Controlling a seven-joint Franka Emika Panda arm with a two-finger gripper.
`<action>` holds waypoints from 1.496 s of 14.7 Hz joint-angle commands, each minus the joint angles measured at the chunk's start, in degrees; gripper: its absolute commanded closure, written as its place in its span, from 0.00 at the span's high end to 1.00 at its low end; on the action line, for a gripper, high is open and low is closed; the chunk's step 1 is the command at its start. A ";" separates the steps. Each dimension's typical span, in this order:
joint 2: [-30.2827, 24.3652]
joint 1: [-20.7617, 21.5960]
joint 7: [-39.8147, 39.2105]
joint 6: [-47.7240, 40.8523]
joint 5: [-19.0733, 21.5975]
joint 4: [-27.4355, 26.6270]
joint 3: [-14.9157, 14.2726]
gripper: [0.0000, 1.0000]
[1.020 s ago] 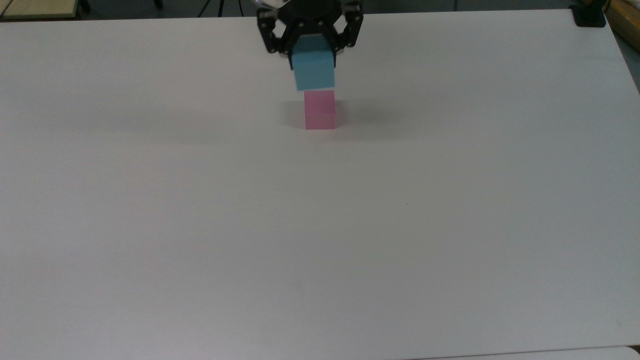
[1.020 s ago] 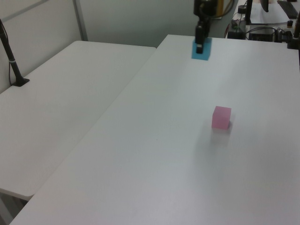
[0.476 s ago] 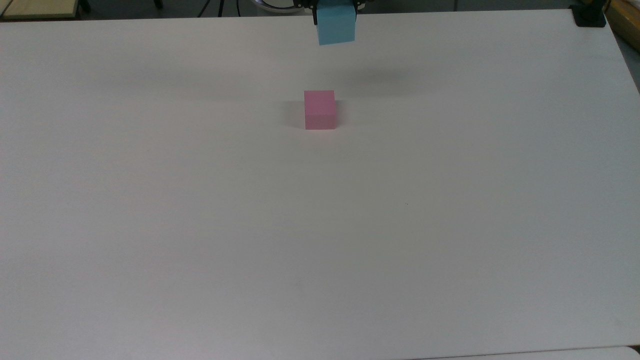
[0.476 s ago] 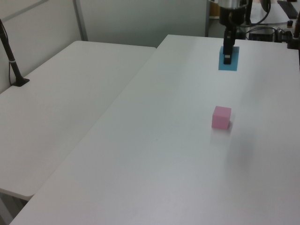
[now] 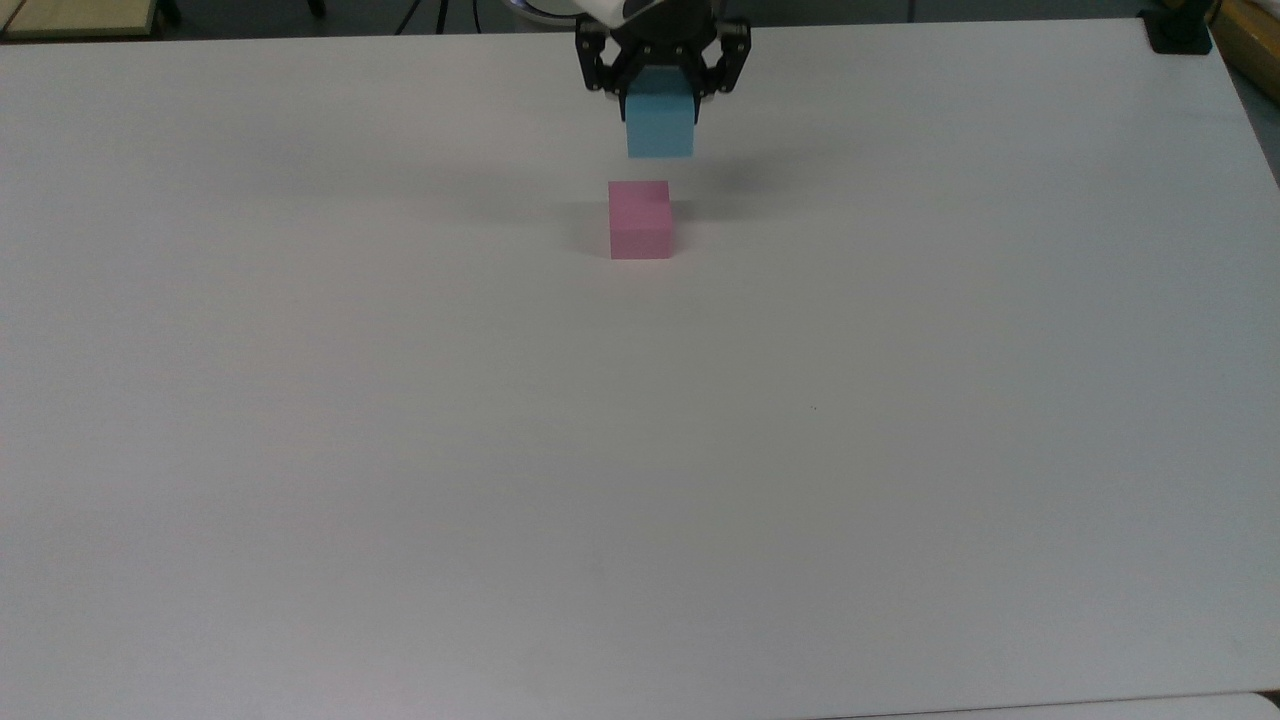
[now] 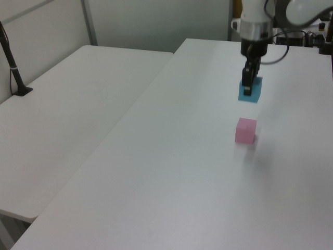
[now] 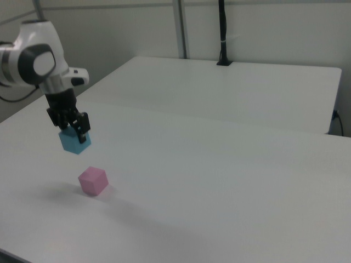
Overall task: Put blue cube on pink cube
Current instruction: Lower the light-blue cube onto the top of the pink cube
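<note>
The pink cube (image 5: 640, 218) (image 6: 245, 130) (image 7: 92, 181) rests on the white table (image 5: 640, 450). The blue cube (image 5: 659, 125) (image 6: 251, 90) (image 7: 75, 142) hangs in the air, held from above by my gripper (image 5: 660, 95) (image 6: 250, 82) (image 7: 73, 132), which is shut on it. In the top view the blue cube sits just above the pink cube's far edge, slightly to the right. In the right view it is up and to the left of the pink cube, with a clear gap between them.
A second white table (image 6: 73, 114) (image 7: 230, 90) adjoins this one. A black post (image 6: 13, 67) (image 7: 222, 33) stands clamped at its far side. A dark clamp (image 5: 1178, 32) sits at the top view's upper right corner. Cables and equipment (image 6: 296, 31) lie behind the arm.
The gripper, holding the blue cube throughout, swung across above the table while coming down. It now hangs lower and closer to the pink cube than half a second ago.
</note>
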 commanded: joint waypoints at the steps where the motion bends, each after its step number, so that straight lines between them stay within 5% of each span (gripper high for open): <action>1: 0.86 0.38 2.12 7.09 -2.71 -5.73 -0.08 0.21; 6: 4.82 -0.06 2.21 10.96 -4.39 -6.00 -0.08 0.21; 10: 6.67 -0.41 2.21 12.28 -5.62 -6.26 -0.08 0.34; 13: 6.67 -0.41 2.30 12.20 -5.62 -6.35 -0.08 0.53; 18: 6.41 0.03 4.22 11.93 -6.05 -7.23 -0.08 0.62; 21: 6.24 0.21 4.76 11.76 -7.20 -7.93 -0.08 1.00; 22: 6.06 0.21 4.84 11.50 -7.29 -7.93 -0.08 1.00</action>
